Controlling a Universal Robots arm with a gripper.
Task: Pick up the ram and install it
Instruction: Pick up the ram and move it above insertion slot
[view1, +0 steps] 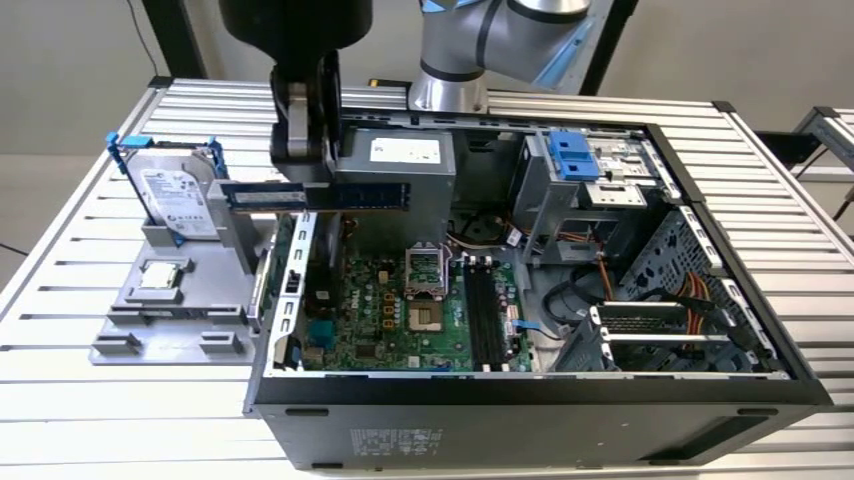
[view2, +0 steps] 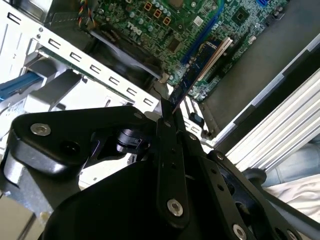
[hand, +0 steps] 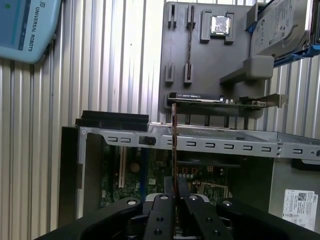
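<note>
— Where's the ram (view1: 367, 195)?
— In the exterior view it hangs level at about ten o'clock from the motherboard (view1: 400, 300), over the case (view1: 534, 420) wall, with the hard drive (view1: 174, 195) near its nine o'clock end.
— And the gripper (view1: 310, 188)?
— It pinches the ram mid-length from above. In both wrist views the stick runs edge-on out of the jaws.

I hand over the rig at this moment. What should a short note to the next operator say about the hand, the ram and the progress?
Hand: shut on the ram, about mid-length.
Ram: held level in the air over the edge of the open computer case at the exterior view's left, between the grey parts holder and the motherboard.
Done: the ram is picked up.
Left: it is not yet seated in the black memory slots.
</note>
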